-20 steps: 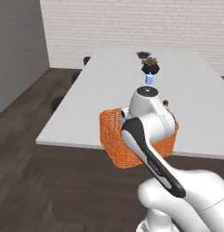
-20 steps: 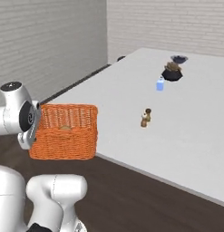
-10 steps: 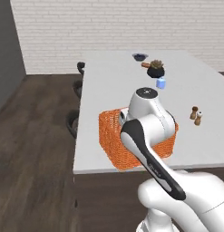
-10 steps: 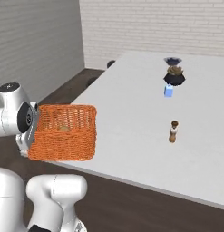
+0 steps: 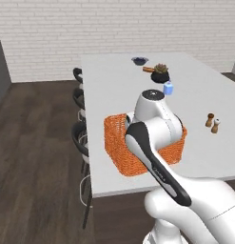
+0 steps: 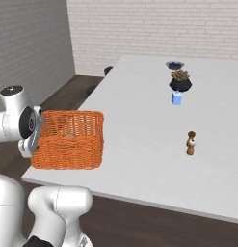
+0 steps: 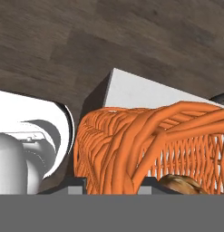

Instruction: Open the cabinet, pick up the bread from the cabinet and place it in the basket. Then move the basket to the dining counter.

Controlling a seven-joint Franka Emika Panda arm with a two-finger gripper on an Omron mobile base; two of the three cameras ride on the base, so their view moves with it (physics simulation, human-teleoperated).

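A: State the gripper [image 7: 114, 183] condition.

B: Narrow, clamped on the near wall of the basket [image 6: 68, 140], which hangs just off the counter [image 6: 139, 125] corner.

A: Location of the bread [image 7: 180, 185]?

B: Inside the basket, just beyond the gripped rim.

A: Which relation governs the set-down?

B: The counter lies forward of the basket, so in my judgement the move is forward, then down. Pepper shaker [image 6: 190, 143], blue cup [image 6: 177, 98] and plant pot [image 6: 180, 83] stand farther along the counter, the last two close together.
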